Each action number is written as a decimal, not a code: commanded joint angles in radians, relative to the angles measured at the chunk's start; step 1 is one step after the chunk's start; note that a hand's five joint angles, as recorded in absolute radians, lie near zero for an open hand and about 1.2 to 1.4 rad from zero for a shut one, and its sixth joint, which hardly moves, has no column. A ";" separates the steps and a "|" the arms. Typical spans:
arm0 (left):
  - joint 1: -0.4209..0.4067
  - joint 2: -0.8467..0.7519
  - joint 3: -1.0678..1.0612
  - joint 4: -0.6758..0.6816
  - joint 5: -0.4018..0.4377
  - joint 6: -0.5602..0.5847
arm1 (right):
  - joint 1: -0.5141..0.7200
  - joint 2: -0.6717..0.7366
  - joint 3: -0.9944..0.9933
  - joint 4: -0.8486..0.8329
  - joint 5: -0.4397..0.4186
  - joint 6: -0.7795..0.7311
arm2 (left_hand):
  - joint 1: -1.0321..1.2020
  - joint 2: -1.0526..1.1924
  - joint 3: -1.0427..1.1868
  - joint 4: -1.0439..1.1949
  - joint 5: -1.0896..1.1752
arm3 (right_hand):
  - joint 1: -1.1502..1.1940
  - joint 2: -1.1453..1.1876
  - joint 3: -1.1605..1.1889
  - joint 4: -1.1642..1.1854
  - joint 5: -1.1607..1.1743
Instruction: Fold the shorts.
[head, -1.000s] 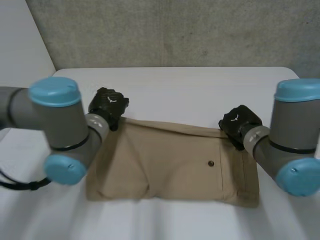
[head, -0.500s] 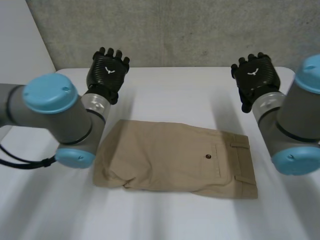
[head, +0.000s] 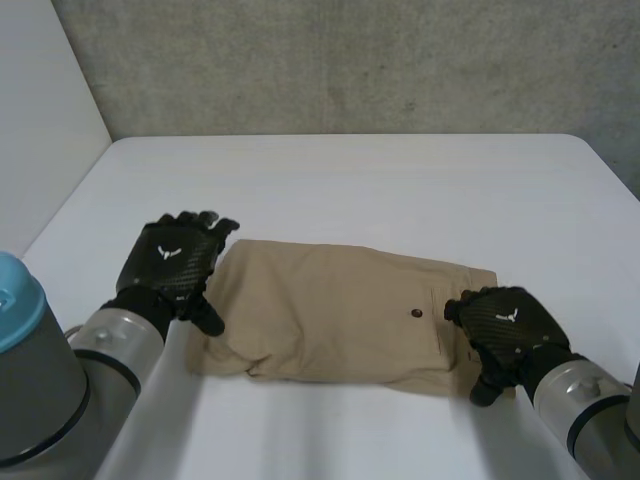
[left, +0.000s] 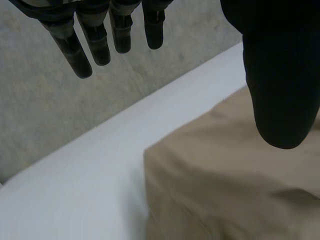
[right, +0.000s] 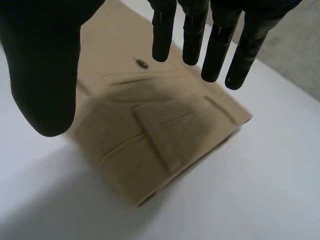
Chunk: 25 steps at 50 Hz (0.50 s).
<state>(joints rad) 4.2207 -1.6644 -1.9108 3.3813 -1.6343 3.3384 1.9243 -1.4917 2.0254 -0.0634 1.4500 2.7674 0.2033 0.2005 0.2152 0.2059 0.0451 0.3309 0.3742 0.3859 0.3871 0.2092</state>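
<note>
The tan shorts (head: 340, 310) lie folded flat on the white table (head: 360, 180), with a dark button (head: 416, 314) near the waistband end on the right. My left hand (head: 172, 262) hovers over the shorts' left end, fingers (left: 95, 40) straight and spread, thumb (left: 280, 90) above the cloth (left: 230, 170), holding nothing. My right hand (head: 505, 325) hangs over the waistband end, its fingers (right: 215, 45) straight above the belt loop (right: 157, 137) and thumb (right: 42, 75) apart from the cloth.
A grey concrete wall (head: 340, 60) rises behind the table's far edge. A pale wall (head: 40, 130) stands to the left. Bare white tabletop surrounds the shorts on all sides.
Both hands let go of the shorts' far edge, rose up and back, then came down toward me. They now hover open over the shorts' two ends. The shorts lie folded.
</note>
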 joint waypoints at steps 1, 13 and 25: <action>0.005 -0.008 -0.020 0.001 -0.001 -0.007 | -0.053 0.105 0.030 -0.101 -0.036 -0.003 | -0.029 -0.026 -0.041 -0.031 -0.045 | 0.194 0.151 0.139 0.138 0.142; 0.005 -0.017 -0.025 0.001 -0.001 -0.008 | -0.096 0.183 0.027 -0.240 0.029 -0.031 | -0.029 -0.026 -0.041 -0.031 -0.045 | 1.065 1.022 1.010 1.009 1.013; 0.005 0.003 -0.039 -0.002 -0.006 -0.008 | -0.307 -0.002 0.016 -0.170 0.035 -0.251 | -0.029 -0.026 -0.041 -0.031 -0.045 | 1.065 1.022 1.010 1.009 1.013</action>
<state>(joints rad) 4.2258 -1.6758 -1.9463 3.3818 -1.6371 3.3311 1.7371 -1.4164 2.0511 -0.2999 1.4976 2.6418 0.2033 0.2005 0.2152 0.2059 0.0471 0.9374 1.1809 1.1418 1.1892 0.9433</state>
